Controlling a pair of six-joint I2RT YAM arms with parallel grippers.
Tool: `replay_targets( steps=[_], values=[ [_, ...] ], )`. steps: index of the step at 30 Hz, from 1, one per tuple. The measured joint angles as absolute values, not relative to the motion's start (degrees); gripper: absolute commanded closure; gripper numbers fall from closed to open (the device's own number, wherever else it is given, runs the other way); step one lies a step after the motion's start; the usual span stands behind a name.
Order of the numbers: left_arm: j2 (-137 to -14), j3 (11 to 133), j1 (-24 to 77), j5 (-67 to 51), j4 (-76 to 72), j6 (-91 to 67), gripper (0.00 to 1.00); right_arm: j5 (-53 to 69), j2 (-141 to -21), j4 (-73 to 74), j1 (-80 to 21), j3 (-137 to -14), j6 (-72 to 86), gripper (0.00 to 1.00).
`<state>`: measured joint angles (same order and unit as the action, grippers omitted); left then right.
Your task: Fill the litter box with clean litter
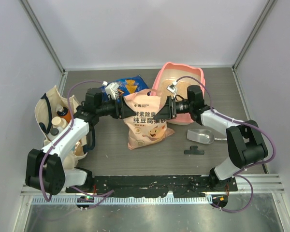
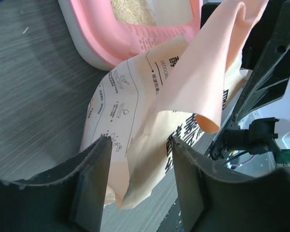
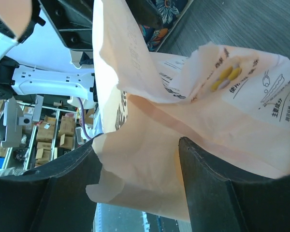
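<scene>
The pinkish-beige litter bag (image 1: 146, 118) with the orange cartoon cat stands mid-table, its top pulled wide between both arms. My left gripper (image 1: 123, 107) is at its top left corner. In the left wrist view the jaws (image 2: 141, 145) stand apart, and a corner of the bag (image 2: 183, 87) hangs between them with gaps on both sides. My right gripper (image 1: 166, 107) is at the top right corner, and its jaws (image 3: 137, 145) are wide around a loose fold of the bag (image 3: 222, 121). Behind stands the pink litter box (image 1: 159, 79), with beige clean litter (image 2: 135, 12) inside.
A blue Doritos bag (image 1: 128, 87) lies behind the litter bag. At the left, a cream tote bag (image 1: 53, 118) holds bottles. A clear scoop (image 1: 201, 136) and a black clip (image 1: 194, 150) lie on the table in front of the right arm.
</scene>
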<state>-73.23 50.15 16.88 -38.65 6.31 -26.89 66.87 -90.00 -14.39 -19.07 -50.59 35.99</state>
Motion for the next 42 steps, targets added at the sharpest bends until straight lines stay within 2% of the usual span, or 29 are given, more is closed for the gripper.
replay_targets(
  steps=[1,2,5,9,13,16,18,22,27,34,42],
  values=[
    [-73.23,50.02,16.80,-39.11,5.89,-27.11,0.54,66.43,-89.80,-16.27,-19.27,-50.04,36.64,0.35],
    [-73.23,49.82,16.69,-39.57,5.54,-27.24,0.62,66.24,-89.71,-16.97,-19.40,-49.84,36.95,0.37],
    [-73.23,49.04,16.25,-40.75,4.78,-27.90,0.67,65.43,-89.62,-20.40,-19.40,-48.99,38.39,0.41],
    [-73.23,48.47,15.31,-41.82,4.21,-28.34,0.83,64.60,-89.62,-22.96,-19.40,-48.51,39.70,0.48],
    [-73.23,48.12,14.55,-42.61,3.75,-28.60,0.90,63.57,-89.62,-24.86,-19.40,-47.88,40.82,0.53],
    [-73.23,47.75,14.13,-43.05,3.38,-28.67,0.94,62.85,-89.65,-25.80,-19.55,-47.79,41.12,0.65],
    [-73.23,47.55,14.00,-43.44,3.20,-28.86,0.97,62.59,-89.67,-26.20,-19.73,-47.79,41.32,0.79],
    [-73.23,47.44,13.82,-44.25,3.22,-29.45,1.00,62.11,-90.06,-27.38,-19.81,-47.79,42.50,0.97],
    [-73.25,47.44,13.08,-45.32,3.29,-30.02,1.00,62.74,-91.66,-26.39,-19.81,-49.34,44.18,0.98],
    [-78.30,50.37,8.19,-55.59,8.38,-34.26,1.00,66.92,-96.60,-10.09,-19.31,-58.50,45.50,0.98],
    [-80.95,53.36,7.35,-63.16,16.60,-39.92,1.00,70.32,-96.90,-0.73,-18.79,-59.09,51.05,0.98]
  ],
)
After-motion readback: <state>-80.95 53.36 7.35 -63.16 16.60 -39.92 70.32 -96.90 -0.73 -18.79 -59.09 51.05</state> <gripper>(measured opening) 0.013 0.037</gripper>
